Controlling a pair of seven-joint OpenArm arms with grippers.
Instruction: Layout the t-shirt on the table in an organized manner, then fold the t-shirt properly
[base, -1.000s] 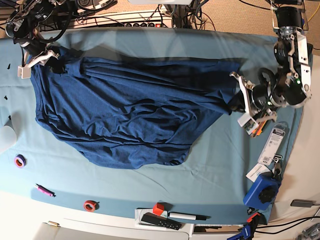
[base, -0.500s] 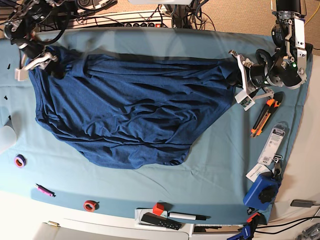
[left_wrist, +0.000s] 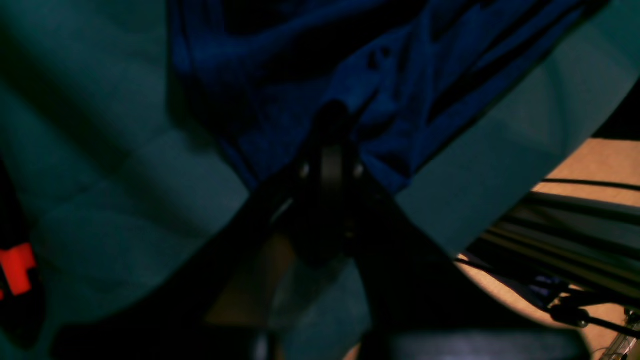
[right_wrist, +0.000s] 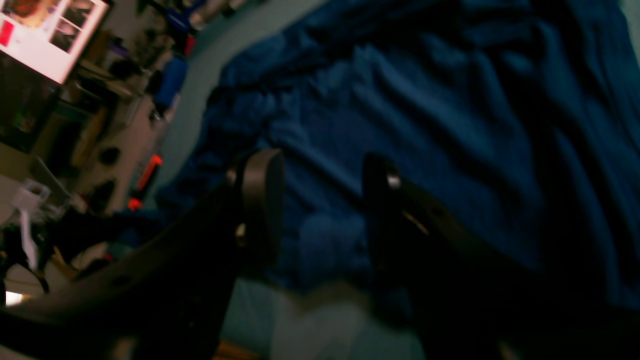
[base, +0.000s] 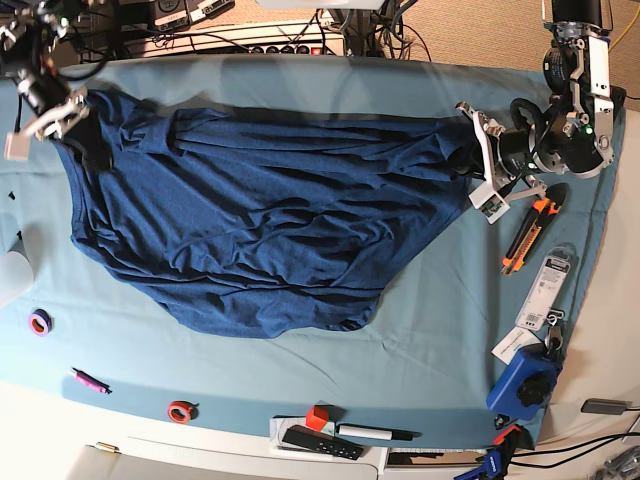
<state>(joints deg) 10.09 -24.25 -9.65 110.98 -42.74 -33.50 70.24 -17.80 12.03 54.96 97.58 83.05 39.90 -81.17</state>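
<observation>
The dark navy t-shirt (base: 260, 220) lies spread and wrinkled across the teal table (base: 430, 330), with its hem bulging toward the front. My left gripper (base: 478, 160) is at the shirt's right end, shut on a bunch of the fabric. In the left wrist view the shut gripper (left_wrist: 332, 120) pinches the shirt (left_wrist: 280, 55) well above the table (left_wrist: 125, 200). My right gripper (base: 45, 120) hovers at the shirt's far left corner, open. In the right wrist view its fingers (right_wrist: 257, 200) stand apart with nothing between them, above the t-shirt (right_wrist: 425, 100).
An orange box cutter (base: 525, 240), a packaged label (base: 545, 285) and a blue tool (base: 525, 385) lie along the right edge. At the front sit a purple tape roll (base: 40, 322), a pink pen (base: 88, 380), a red tape roll (base: 180, 410), a red cube (base: 317, 417) and a remote (base: 320, 442).
My right gripper opened, let go of the shirt's left corner and drew up and left. My left gripper carried the right end toward the far edge, then held still.
</observation>
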